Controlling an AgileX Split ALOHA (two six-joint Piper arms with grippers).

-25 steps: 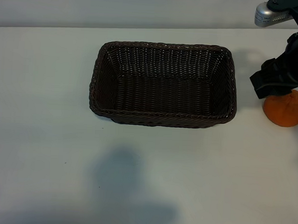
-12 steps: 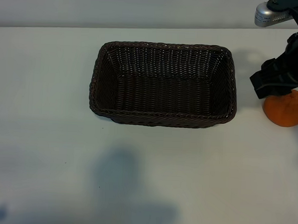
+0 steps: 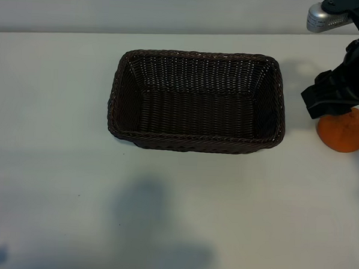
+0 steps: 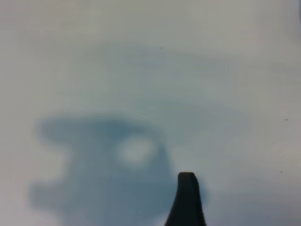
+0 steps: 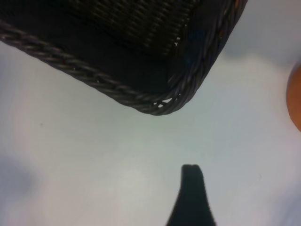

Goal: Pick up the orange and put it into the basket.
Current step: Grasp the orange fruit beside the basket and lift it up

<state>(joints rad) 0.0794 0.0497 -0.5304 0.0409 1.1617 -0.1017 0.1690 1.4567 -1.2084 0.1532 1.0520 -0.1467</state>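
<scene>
Exterior view: the basket (image 3: 197, 101) sits in the upper middle of the frame on the white surface (image 3: 57, 164), with nothing visible inside it. The orange (image 3: 343, 130) lies on the surface at the right edge of the frame, just beside the basket's right end but apart from it. The right arm comes in from the upper right corner, and its black body hangs directly over the top left part of the orange, covering that part of the fruit. The right hand's fingertips cannot be made out in this view, so whether they touch the orange cannot be told. The left arm does not show; only soft shadows fall on the lower left of the surface.

Left wrist view: one dark fingertip of the left hand (image 4: 187, 197) rises from the bottom edge, right of centre, over bare surface with the hand's blurred shadow to its left. That hand stands wide open and holds nothing.

Right wrist view: one dark fingertip of the right hand (image 5: 192, 195) rises from the bottom edge. A basket corner fills the upper part of the frame, and a sliver of the orange (image 5: 296, 101) shows at the right edge, off to the side of the fingertip and not touching it. The hand is well open and empty.
</scene>
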